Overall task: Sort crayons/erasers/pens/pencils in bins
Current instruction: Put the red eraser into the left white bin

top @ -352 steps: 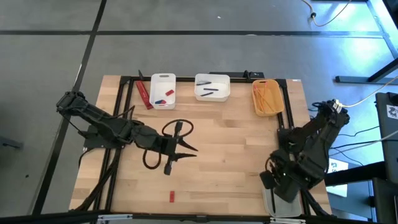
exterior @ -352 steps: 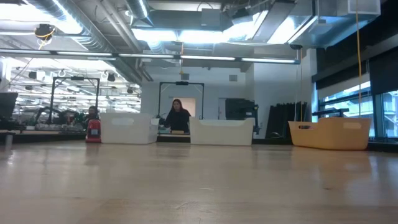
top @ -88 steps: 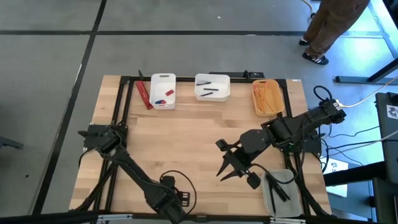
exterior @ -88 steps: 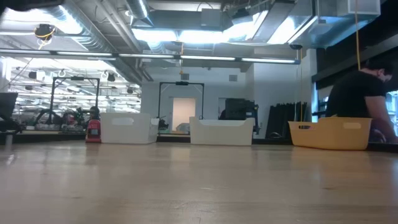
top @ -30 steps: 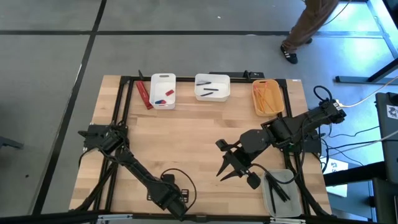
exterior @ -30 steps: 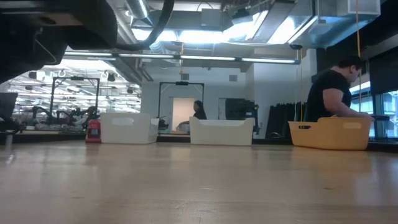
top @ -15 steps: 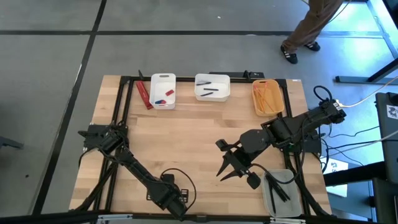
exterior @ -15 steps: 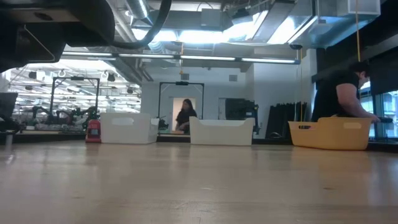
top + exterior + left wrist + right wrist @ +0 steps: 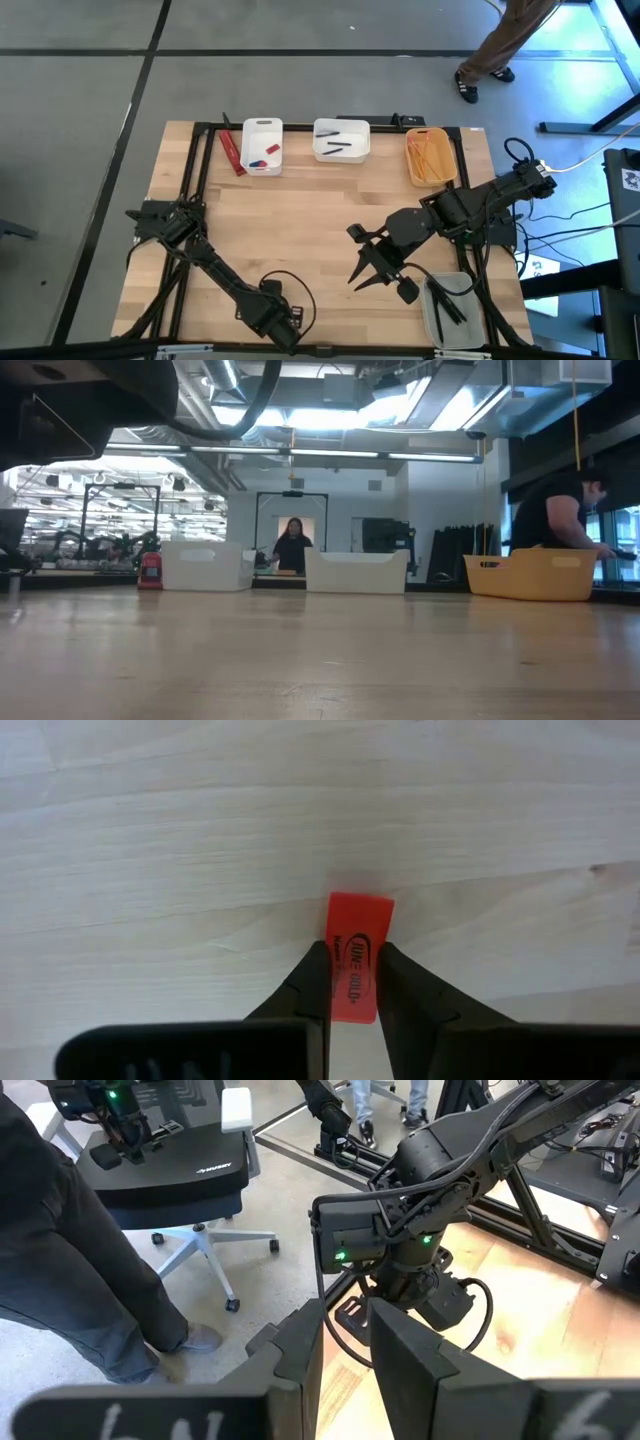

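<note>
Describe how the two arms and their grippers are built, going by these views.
Both arms are dark, jointed and bulky. The left arm carries a looping black cable near its wrist, and its fingers are slim black wedges. The right arm ends in the right gripper with long, pointed black fingers; a black cable runs along it. The left arm's wrist end shows small green lights.

**Arms and claws: pose and state**

Left arm: dark, jointed, stretched down to the worktop's near edge; left claw (image 9: 352, 982) lowered, its two dark fingers (image 9: 309, 982) pinched together. Right arm: raised over the right-centre; right claw (image 9: 368, 262) with fingers parted slightly.
</note>
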